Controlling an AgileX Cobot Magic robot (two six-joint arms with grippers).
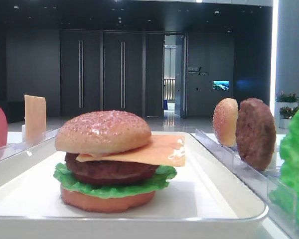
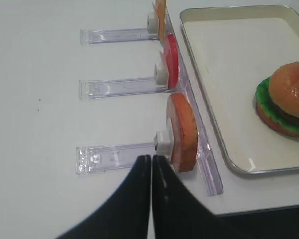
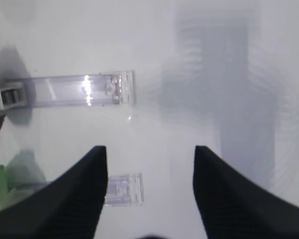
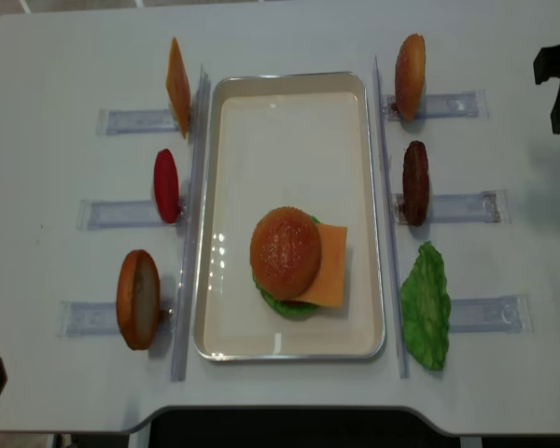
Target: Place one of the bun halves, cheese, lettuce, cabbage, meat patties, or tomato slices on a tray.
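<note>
1. Exterior high view: a stacked burger was seen on the tray (image 1: 229, 199), topped by one of the bun halves (image 1: 103, 130), with cheese (image 1: 159, 152), a meat patty (image 1: 109, 172) and lettuce (image 1: 114, 188) beneath. No pincer was shown here.

2. Right wrist view: the right gripper (image 3: 150, 172) was seen with its jaws about half open and nothing held between them. A clear rack (image 3: 79, 89) lay ahead of it and to its left; the end of another was seen on the white table below.

3. Left wrist view: the left gripper (image 2: 151, 164) was seen fully closed and empty. A spare bun half (image 2: 182, 132) stood upright just ahead and right of the tips, a tomato slice (image 2: 170, 60) further ahead, the tray off to the right.

4. Overhead view: the right gripper (image 4: 558, 84) was held well apart from every piece. For a clean pick, an upright piece would best be straddled squarely, with the rack walls and tray rim avoided.
</note>
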